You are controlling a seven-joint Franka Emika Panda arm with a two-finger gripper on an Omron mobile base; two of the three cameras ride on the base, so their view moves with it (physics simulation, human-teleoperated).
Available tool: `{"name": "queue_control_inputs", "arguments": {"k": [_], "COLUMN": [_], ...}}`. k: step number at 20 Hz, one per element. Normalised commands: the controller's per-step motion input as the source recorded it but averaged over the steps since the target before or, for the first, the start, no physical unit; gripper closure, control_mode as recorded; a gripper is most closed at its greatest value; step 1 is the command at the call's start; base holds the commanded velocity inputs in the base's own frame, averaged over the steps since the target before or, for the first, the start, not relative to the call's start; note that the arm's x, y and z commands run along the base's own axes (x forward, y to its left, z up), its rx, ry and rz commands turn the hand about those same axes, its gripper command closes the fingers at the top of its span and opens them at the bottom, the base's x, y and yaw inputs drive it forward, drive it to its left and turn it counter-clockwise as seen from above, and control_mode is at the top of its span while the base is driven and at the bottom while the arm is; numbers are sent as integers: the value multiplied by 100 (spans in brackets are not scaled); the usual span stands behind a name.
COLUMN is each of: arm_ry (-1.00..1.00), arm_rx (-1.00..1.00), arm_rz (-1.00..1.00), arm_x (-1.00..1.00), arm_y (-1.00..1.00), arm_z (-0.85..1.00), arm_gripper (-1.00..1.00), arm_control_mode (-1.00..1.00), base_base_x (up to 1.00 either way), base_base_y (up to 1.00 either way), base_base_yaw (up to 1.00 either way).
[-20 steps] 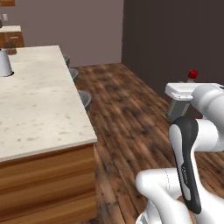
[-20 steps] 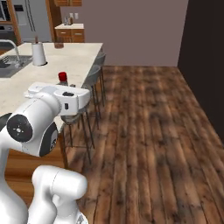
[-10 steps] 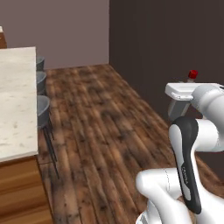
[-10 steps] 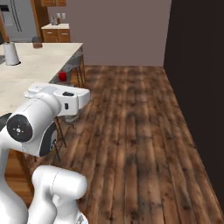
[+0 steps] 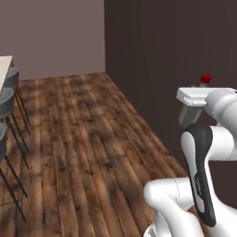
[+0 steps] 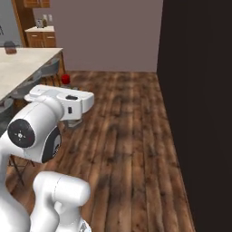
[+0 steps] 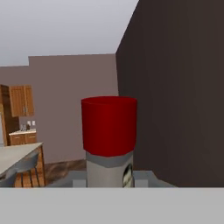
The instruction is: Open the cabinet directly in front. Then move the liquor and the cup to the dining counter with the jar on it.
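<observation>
The liquor (image 7: 109,142), one bottle with a red cap, stands upright in the gripper (image 7: 109,181), whose jaws are pinched on its neck. The hand view shows its grey glass and label; from the base cameras just the cap peeks over the hand. Three grey stools (image 5: 8,99) line the dining counter (image 6: 20,68).

Liquor (image 7: 109,151): matt red cap with a smooth, unmarked finish, over a grey, glass-like neck; a pale label edge looks like paper. Floor (image 5: 83,139): dark wood planks, mottled grain, low satin sheen. Dining counter (image 6: 20,68): pale speckled stone top, smooth and matt, on a reddish-brown wooden base. Stools (image 5: 9,99): grey moulded seats, plastic in look, on thin dark metal legs. Walls (image 6: 108,36): flat, matt paint.
</observation>
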Motion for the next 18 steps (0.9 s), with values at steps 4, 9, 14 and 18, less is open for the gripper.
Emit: {"name": "queue_control_inputs", "arguments": {"k": [4, 9, 14, 18], "arm_ry": [0, 0, 0, 0], "arm_rx": [0, 0, 0, 0], "arm_rz": [0, 0, 0, 0], "arm_x": [0, 0, 0, 0], "arm_y": [0, 0, 0, 0], "arm_z": [0, 0, 0, 0], "arm_gripper": [100, 100, 100, 100], "arm_control_mode": [100, 100, 100, 100], "base_base_x": [100, 100, 100, 100], "base_base_y": [-1, 32, 50, 54], "base_base_yaw": [-5, -13, -18, -20]}}
